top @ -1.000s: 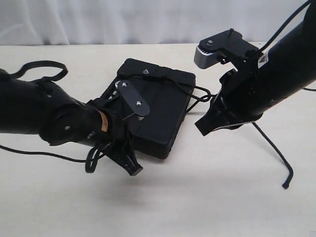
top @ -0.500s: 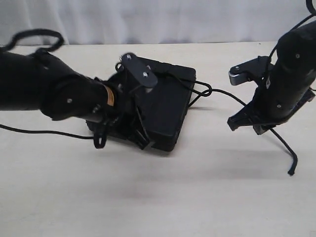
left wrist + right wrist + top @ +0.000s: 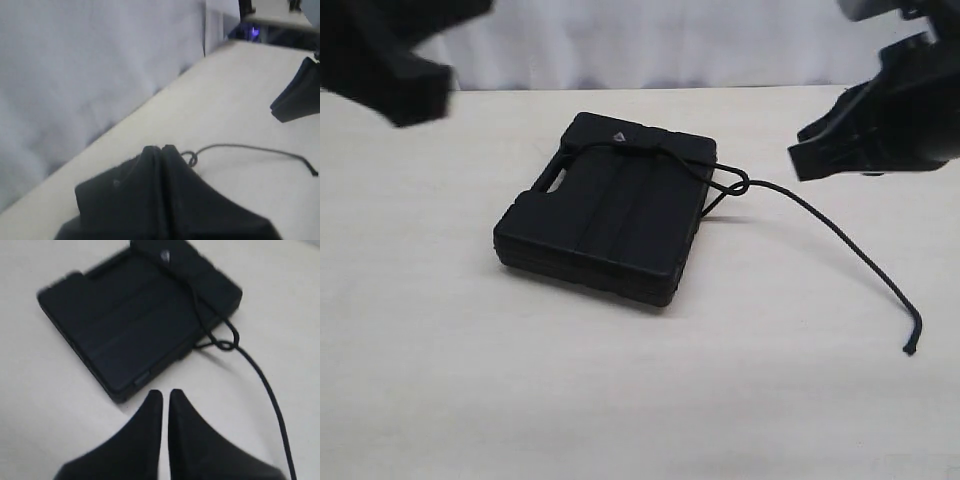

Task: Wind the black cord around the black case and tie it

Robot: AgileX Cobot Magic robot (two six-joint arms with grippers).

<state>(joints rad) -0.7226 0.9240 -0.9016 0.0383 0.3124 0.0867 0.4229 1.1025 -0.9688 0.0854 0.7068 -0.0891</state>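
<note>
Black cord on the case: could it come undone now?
Maybe. The black cord crosses the black case only near one end, so it might slide off. The knot beside it looks small and may loosen. The long loose tail lies clear of the right gripper.

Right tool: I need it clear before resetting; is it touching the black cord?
Apart. Right wrist view: bare table separates the shut right tool from the black cord.

The black case [image 3: 610,215] looked like hard plastic, matt, with smooth moulded panels. The black cord [image 3: 840,236] was thin and matt, without shine. The table [image 3: 620,400] had a pale, smooth, matt surface. The white backdrop [image 3: 650,45] seemed to be soft cloth with folds.
</note>
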